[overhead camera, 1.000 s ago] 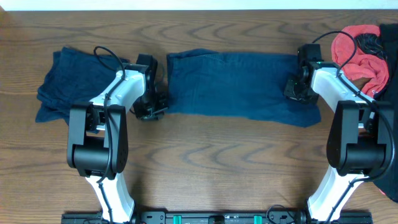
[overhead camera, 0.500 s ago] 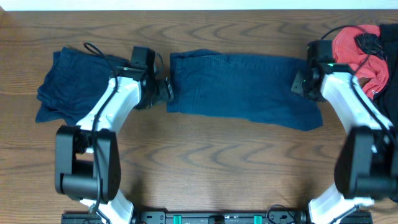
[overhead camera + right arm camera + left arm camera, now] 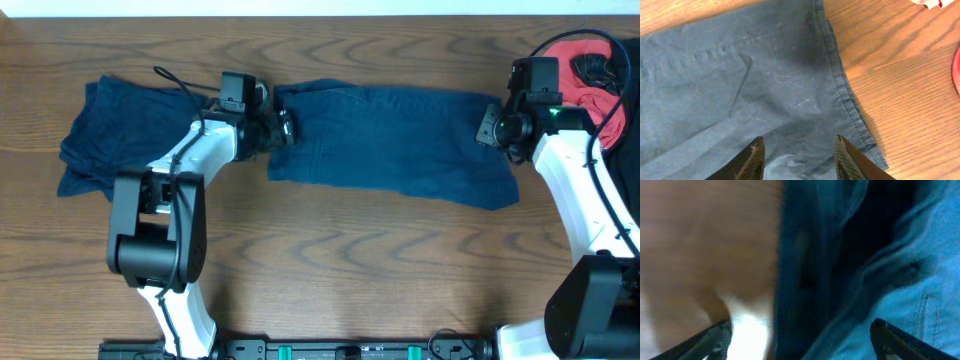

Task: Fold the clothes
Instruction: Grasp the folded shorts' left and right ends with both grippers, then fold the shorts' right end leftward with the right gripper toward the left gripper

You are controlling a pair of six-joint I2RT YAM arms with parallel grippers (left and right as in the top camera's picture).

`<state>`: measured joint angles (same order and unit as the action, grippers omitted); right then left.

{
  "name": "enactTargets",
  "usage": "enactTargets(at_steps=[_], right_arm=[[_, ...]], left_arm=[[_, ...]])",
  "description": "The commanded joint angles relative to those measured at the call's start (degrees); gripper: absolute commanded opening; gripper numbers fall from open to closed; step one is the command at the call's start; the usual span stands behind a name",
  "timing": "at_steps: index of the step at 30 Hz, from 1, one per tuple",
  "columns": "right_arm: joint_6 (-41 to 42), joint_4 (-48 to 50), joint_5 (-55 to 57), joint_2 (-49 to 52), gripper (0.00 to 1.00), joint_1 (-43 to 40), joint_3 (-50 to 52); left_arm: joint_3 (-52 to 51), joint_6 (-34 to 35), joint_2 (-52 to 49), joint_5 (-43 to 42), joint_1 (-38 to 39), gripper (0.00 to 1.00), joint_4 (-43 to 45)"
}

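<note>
No legible text, label, brand, number or sign; clothes (image 3: 390, 140) plain, table (image 3: 330, 240) unmarked.

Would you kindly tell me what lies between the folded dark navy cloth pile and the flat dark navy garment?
In the overhead view, the left gripper and its white arm cross bare wooden table between pile and garment.
</note>
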<state>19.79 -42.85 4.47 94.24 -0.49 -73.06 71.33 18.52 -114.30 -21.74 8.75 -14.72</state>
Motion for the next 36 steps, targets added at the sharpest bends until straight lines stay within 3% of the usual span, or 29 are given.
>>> enactTargets(at_steps=[1,3,6,7,8,10,13,15,19,20,27,36], right_arm=[[-0.8,-0.1,-0.4,-0.1,0.44,0.8,-0.3],[-0.8,-0.1,-0.4,-0.1,0.44,1.0,-0.3],[-0.8,0.2,-0.4,-0.1,0.44,1.2,-0.3],[-0.8,0.5,-0.4,-0.1,0.44,1.4,-0.3],[-0.8,0.8,-0.4,-0.1,0.44,1.5,-0.3],[-1.3,1.4,-0.5,-0.1,0.44,2.0,-0.3],[-6.4,2.2,-5.1,-0.1,0.43,3.0,-0.3],[-9.3,2.3,-9.7,-0.1,0.36,3.7,-0.3],[-11.4,3.0,-17.7,0.9,0.06,5.4,-0.3],[-10.8,3.2,-18.3,1.6,0.04,5.8,-0.3],[-10.9,4.3,-24.2,9.3,0.01,11.2,-0.3],[-10.1,10.7,-38.9,22.7,0.01,23.6,-0.3]], left_arm=[[-0.1,-0.9,-3.8,-7.0,0.0,0.9,1.4],[-0.1,-0.9,-5.0,-9.8,0.0,0.86,2.2],[-0.1,-1.0,-5.6,-10.8,0.2,0.63,1.9],[-0.1,-1.0,-5.6,-10.8,0.2,0.52,1.7],[-0.1,-1.0,-5.6,-10.8,0.2,0.33,1.6],[-0.1,-0.9,-5.5,-10.9,0.2,0.06,1.0],[-0.1,-0.9,-4.6,-10.9,-0.1,0.06,-2.2],[-0.1,-0.9,-2.9,-10.8,-0.1,0.06,-5.7],[-0.1,-0.9,4.1,-10.6,-0.1,0.06,-14.2],[-0.1,-0.9,6.0,-10.6,-0.1,0.06,-15.9],[-0.1,-0.7,19.0,-10.6,0.0,0.06,-22.8],[-0.1,0.7,23.5,-11.2,0.4,0.06,-23.7]])
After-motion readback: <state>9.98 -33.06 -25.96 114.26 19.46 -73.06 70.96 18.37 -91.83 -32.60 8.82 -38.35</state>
